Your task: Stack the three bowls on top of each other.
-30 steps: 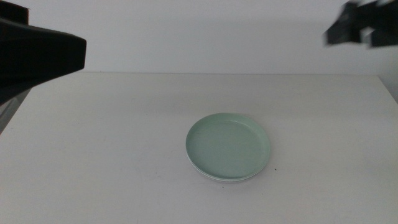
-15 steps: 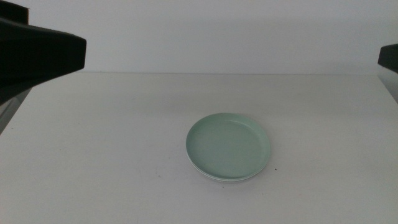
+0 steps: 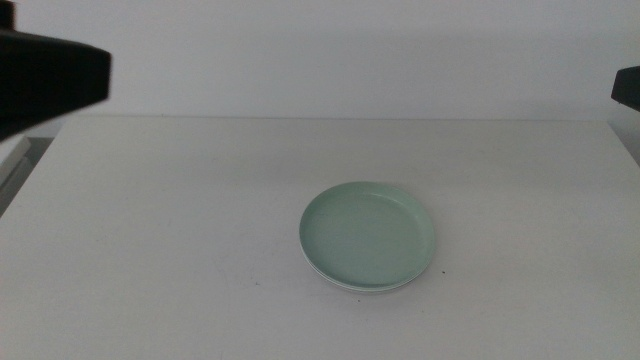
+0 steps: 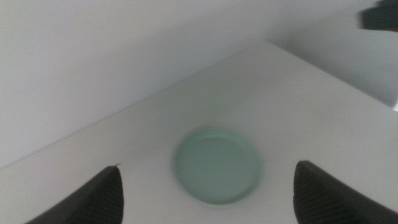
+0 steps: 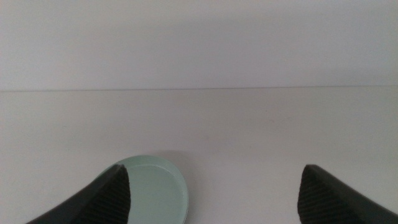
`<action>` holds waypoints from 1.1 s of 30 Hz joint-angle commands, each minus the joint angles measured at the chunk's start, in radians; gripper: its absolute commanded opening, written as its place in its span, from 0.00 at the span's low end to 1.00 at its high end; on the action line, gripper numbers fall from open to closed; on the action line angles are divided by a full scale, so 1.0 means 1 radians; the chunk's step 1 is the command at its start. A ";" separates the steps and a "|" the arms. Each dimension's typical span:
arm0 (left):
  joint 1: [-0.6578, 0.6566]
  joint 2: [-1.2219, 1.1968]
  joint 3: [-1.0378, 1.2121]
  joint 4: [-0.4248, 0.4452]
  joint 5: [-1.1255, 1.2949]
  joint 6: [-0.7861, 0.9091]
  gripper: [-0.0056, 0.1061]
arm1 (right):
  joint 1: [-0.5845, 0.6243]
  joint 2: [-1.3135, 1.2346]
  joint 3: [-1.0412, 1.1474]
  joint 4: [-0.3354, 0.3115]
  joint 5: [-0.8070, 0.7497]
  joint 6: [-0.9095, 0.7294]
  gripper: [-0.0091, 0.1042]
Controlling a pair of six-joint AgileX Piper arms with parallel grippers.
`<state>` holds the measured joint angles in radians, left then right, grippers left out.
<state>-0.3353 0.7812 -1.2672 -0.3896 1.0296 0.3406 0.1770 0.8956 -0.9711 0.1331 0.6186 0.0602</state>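
Left gripper (image 4: 205, 205): two dark jaws spread wide, nothing between them; hung well above the table, off toward its left side. In middle view only a dark blurred arm block (image 3: 50, 85) at the upper left edge.

Right gripper (image 5: 214, 205): two dark jaws spread wide too, holding nothing; raised clear of the table, on the right side. In middle view just a dark sliver at the right edge (image 3: 628, 88); in left wrist view a dark blurred scrap in the far corner.

Stack: shallow pale green round dish with a low rim (image 3: 367, 234) sat on top, empty, level. Thin whitish rim of another dish (image 3: 360, 289) peeked out under its near edge. Could not tell how many dishes lay beneath; grey one not distinguishable.

Stack position: on the plain white tabletop (image 3: 180, 230), slightly right of centre, nearer the front than the back wall. Well apart from both grippers, touched by neither.

Left wrist view: green dish (image 4: 216, 166) lay between the two jaw tips, far below.

Right wrist view: green dish (image 5: 158, 190) partly cut off by the picture edge, just beside one jaw.

Backdrop: plain white wall (image 3: 330, 55) behind the table.
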 commanded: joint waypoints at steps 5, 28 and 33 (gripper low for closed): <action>0.147 -0.081 0.134 0.066 -0.268 -0.062 0.89 | -0.009 -0.006 0.008 -0.004 -0.012 -0.002 0.89; 0.236 -0.200 0.515 0.575 -0.777 -0.523 0.89 | -0.009 -0.006 0.008 -0.004 -0.012 -0.002 0.89; 0.236 -0.200 0.515 0.575 -0.777 -0.523 0.89 | -0.009 -0.035 0.025 -0.004 -0.021 -0.002 0.89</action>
<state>-0.1010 0.5847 -0.7567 0.1827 0.2637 -0.1721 0.1770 0.8788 -0.9584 0.1331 0.6143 0.0608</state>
